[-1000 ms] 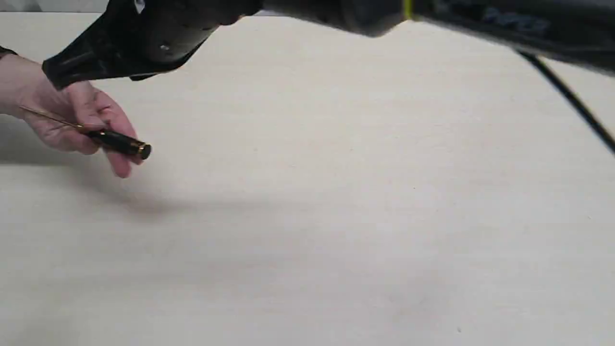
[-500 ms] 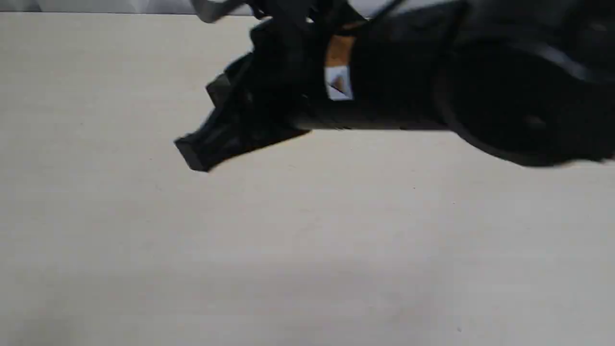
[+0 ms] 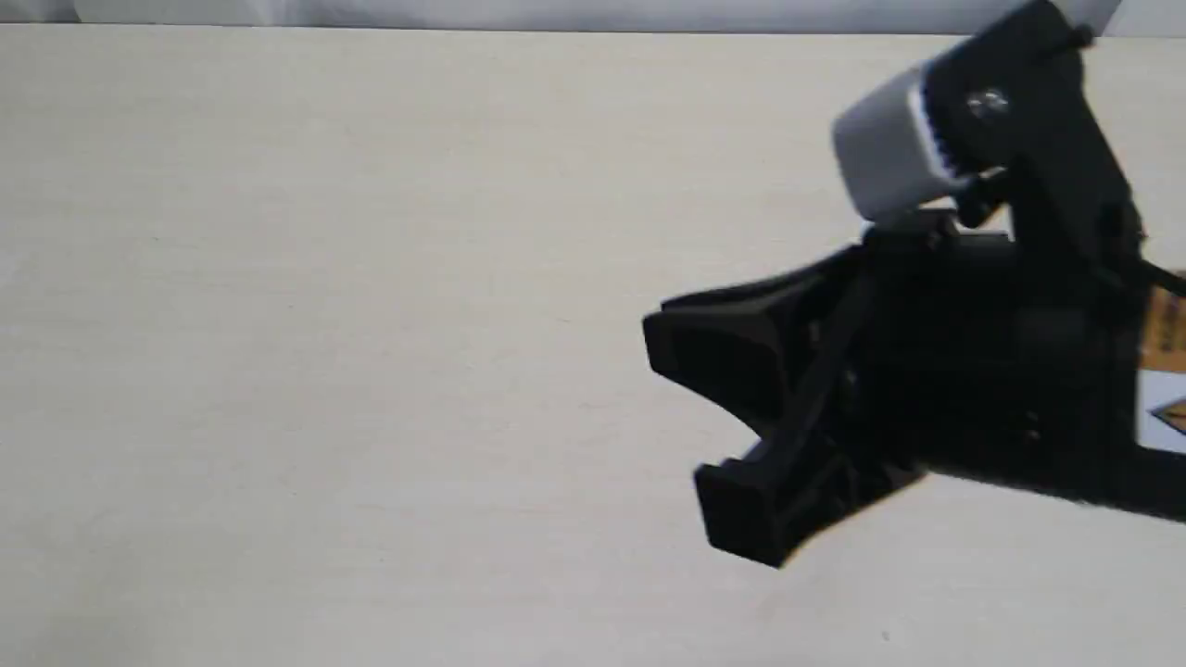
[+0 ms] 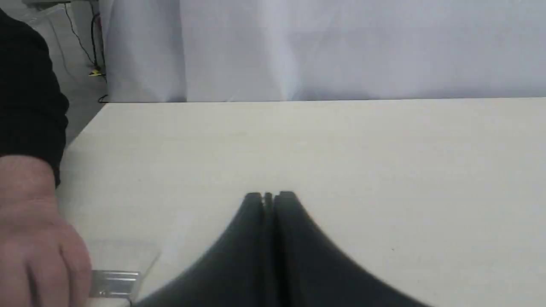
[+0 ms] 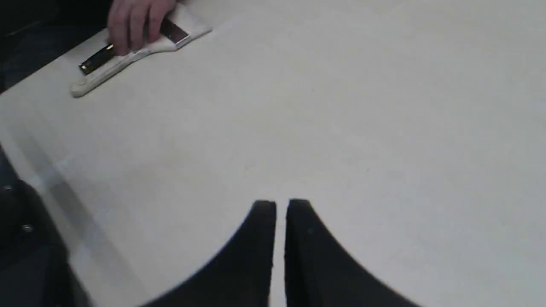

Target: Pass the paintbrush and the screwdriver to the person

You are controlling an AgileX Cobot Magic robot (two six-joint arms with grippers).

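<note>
In the right wrist view the person's hand (image 5: 136,19) rests near the table's far corner on the paintbrush (image 5: 123,62), whose pale handle points away from the fingers. The screwdriver (image 5: 97,59), black with gold rings, lies along that handle under the fingers. My right gripper (image 5: 275,204) (image 3: 695,435) hovers far from them over bare table, shut with only a thin slit and nothing held. In the left wrist view my left gripper (image 4: 268,196) is shut and empty. Beside it are the hand (image 4: 34,243) and the brush's silver ferrule (image 4: 113,283).
The pale wooden table (image 3: 371,371) fills the exterior view, with a white curtain (image 4: 341,47) behind its far edge. The person's dark sleeve (image 4: 25,85) is at the table's side. A dark arm part (image 5: 25,256) sits at the right wrist view's edge.
The hand holding the screwdriver has left the exterior view. My right arm has swung from the upper left across to the right side and risen a little.
</note>
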